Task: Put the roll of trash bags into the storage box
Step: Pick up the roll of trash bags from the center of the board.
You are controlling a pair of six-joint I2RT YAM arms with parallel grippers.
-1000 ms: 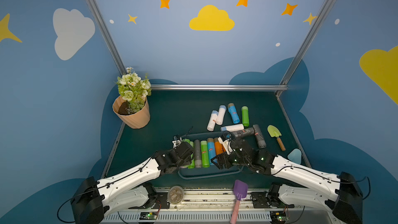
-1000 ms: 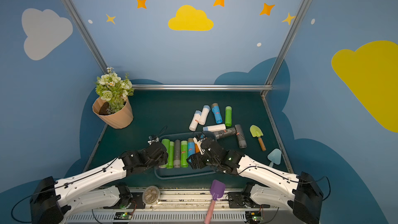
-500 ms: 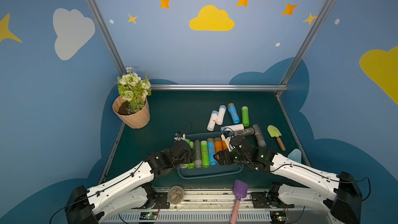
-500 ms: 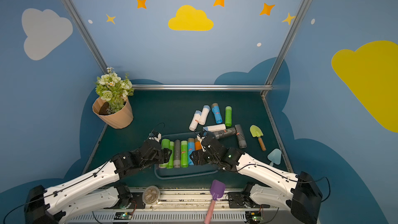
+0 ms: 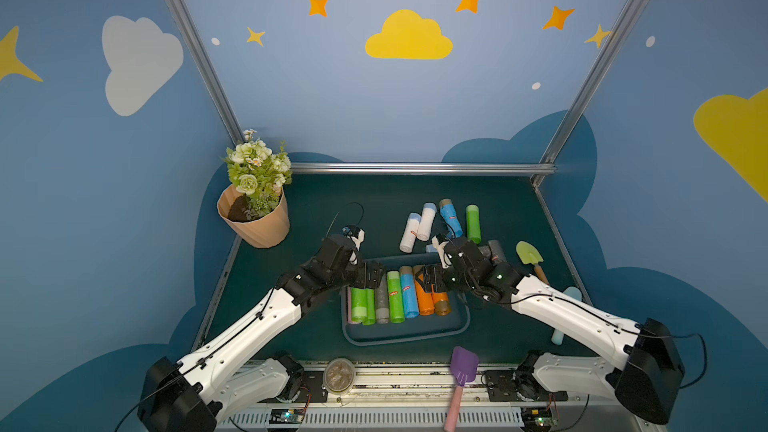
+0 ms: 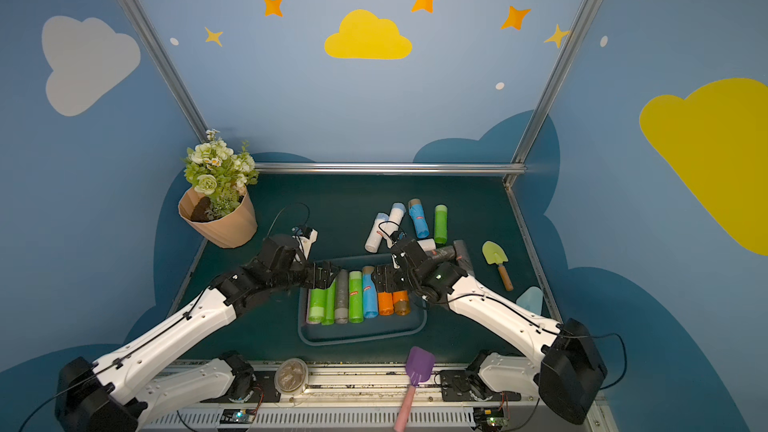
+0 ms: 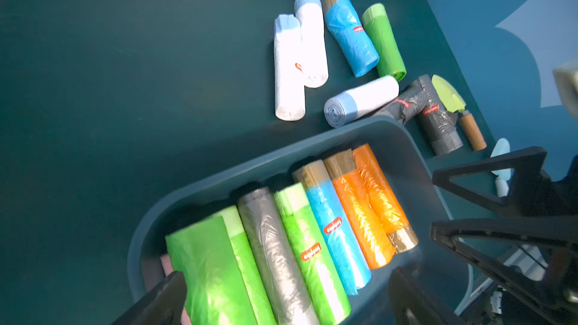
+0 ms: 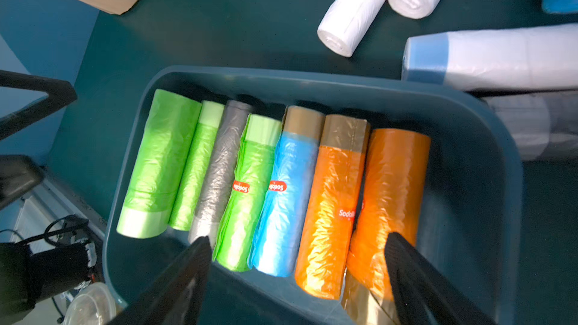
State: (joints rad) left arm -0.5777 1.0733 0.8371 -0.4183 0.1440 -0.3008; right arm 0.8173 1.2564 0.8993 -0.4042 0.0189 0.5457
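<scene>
The storage box (image 5: 415, 330) (image 6: 365, 332) (image 7: 250, 170) (image 8: 312, 79) is a shallow dark teal tray at the front middle. Side by side in it lie several rolls of trash bags: green, grey, blue and orange. My left gripper (image 5: 372, 276) (image 6: 324, 276) (image 7: 286, 295) hangs open over the box's left end, straddling the green roll (image 5: 358, 305) (image 7: 203, 264) (image 8: 162, 157) and its neighbours without gripping any. My right gripper (image 5: 426, 280) (image 6: 384, 278) (image 8: 297, 245) is open over the orange rolls (image 5: 432, 301) (image 8: 331, 198) at the right end. More rolls (image 5: 417, 226) (image 7: 291, 67) lie on the mat behind the box.
A tan flower pot (image 5: 257, 222) stands at the back left. A green trowel (image 5: 530, 255) and a light blue tool (image 5: 557, 336) lie at the right, beside two grey rolls (image 5: 494, 249). A purple shovel (image 5: 461, 371) and a lidded cup (image 5: 338, 375) sit at the front edge.
My left gripper's jaws have spread wide, letting go of the green roll at the box's left end. It has shifted slightly back and to the right. The right gripper has moved back.
</scene>
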